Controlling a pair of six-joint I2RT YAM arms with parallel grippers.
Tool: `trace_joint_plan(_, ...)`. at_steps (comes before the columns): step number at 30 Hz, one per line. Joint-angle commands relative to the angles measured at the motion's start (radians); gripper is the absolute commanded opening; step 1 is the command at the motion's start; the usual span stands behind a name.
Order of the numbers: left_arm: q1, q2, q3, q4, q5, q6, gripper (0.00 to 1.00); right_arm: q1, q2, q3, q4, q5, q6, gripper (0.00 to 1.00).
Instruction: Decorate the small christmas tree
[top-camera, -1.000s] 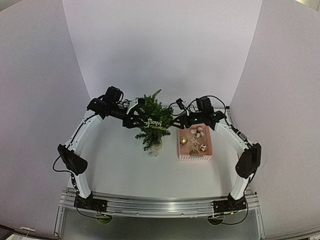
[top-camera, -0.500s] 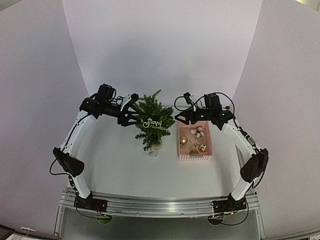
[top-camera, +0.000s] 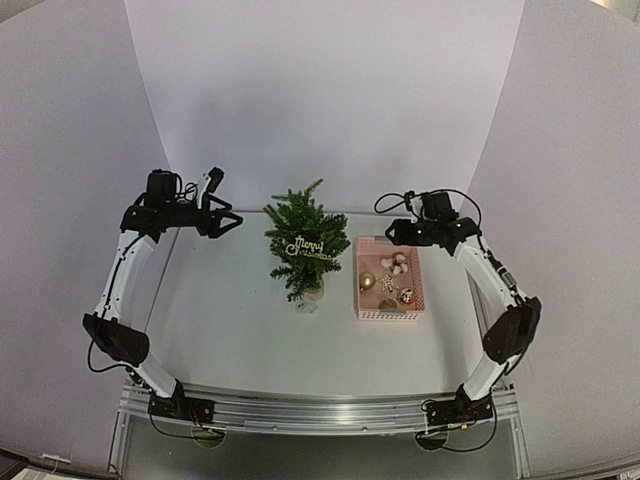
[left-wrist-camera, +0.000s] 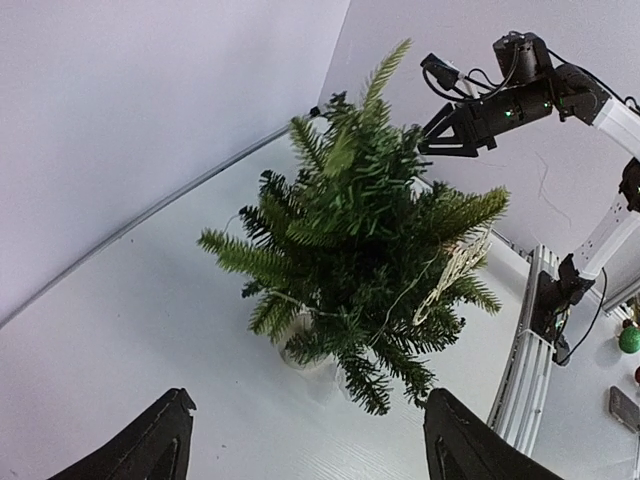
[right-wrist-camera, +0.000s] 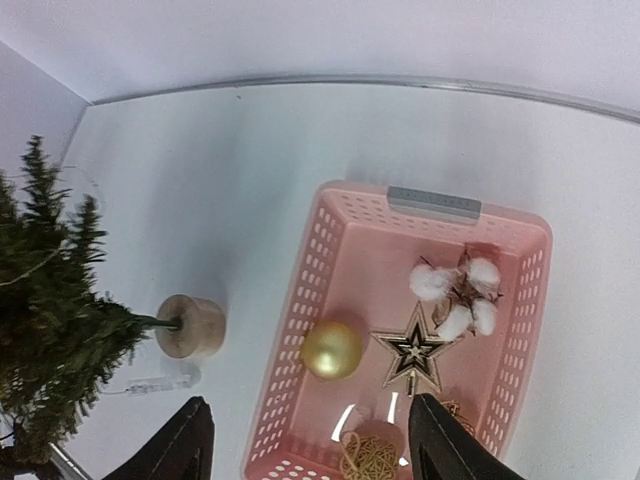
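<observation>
— Both arms look idle. Is anything held?

— No. The left gripper (left-wrist-camera: 310, 455) has its fingers spread wide with only bare table between them. The right gripper (right-wrist-camera: 315, 440) is spread too, and empty.

— And the small christmas tree (top-camera: 305, 240)?

— It's upright, straight ahead of the left fingers and well clear of their tips. From the right wrist it lies out past the left-hand finger, with its pale base (right-wrist-camera: 190, 326) just beside the pink basket (right-wrist-camera: 305, 300). A gold "Merry Christmas" sign (top-camera: 310, 247) already hangs on it.

— So it's fetching another ornament?

— That's my guess. The right fingers hover over the basket, and the gold ball (right-wrist-camera: 331, 348) sits just ahead of the gap between them. The star (right-wrist-camera: 412, 352) is nearer the right-hand finger, the cotton sprig (right-wrist-camera: 455, 295) beyond that.

— How would you take the ball?

— I'd drop straight down with one finger on each side and close gently, since a round ball may squirt out. I'd also watch the left-hand finger, because the ball lies close to the basket wall. I can't tell whether it has a hanging loop.
</observation>
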Motion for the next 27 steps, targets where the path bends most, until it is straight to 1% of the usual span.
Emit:
trace_joint_plan(1, 0.057, -0.118, -0.163, 0.179, -0.075, -0.117, 0.80, 0.004, 0.140, 0.094, -0.162, 0.164, -0.032, 0.60)
trace_joint_plan(6, 0.069, -0.233, -0.409, 0.344, -0.123, -0.145, 0.82, 0.005, 0.299, 0.190, -0.212, 0.242, -0.053, 0.42)
trace_joint_plan(10, 0.070, -0.296, -0.541, 0.464, -0.136, -0.184, 0.83, 0.005, 0.453, 0.317, -0.265, 0.337, -0.074, 0.37)
trace_joint_plan(12, 0.069, -0.307, -0.573, 0.493, -0.145, -0.193, 0.83, 0.002, 0.518, 0.368, -0.277, 0.369, -0.084, 0.34)
trace_joint_plan(17, 0.069, -0.296, -0.579, 0.502, -0.164, -0.194, 0.83, -0.017, 0.620, 0.446, -0.296, 0.383, -0.072, 0.34)
trace_joint_plan(20, 0.069, -0.286, -0.575, 0.503, -0.163, -0.188, 0.83, -0.035, 0.651, 0.459, -0.299, 0.383, -0.055, 0.36)
trace_joint_plan(22, 0.069, -0.279, -0.573, 0.505, -0.164, -0.185, 0.83, -0.045, 0.668, 0.460, -0.300, 0.368, -0.053, 0.37)
trace_joint_plan(27, 0.070, -0.262, -0.570, 0.519, -0.161, -0.186, 0.83, -0.055, 0.707, 0.468, -0.299, 0.273, -0.045, 0.39)
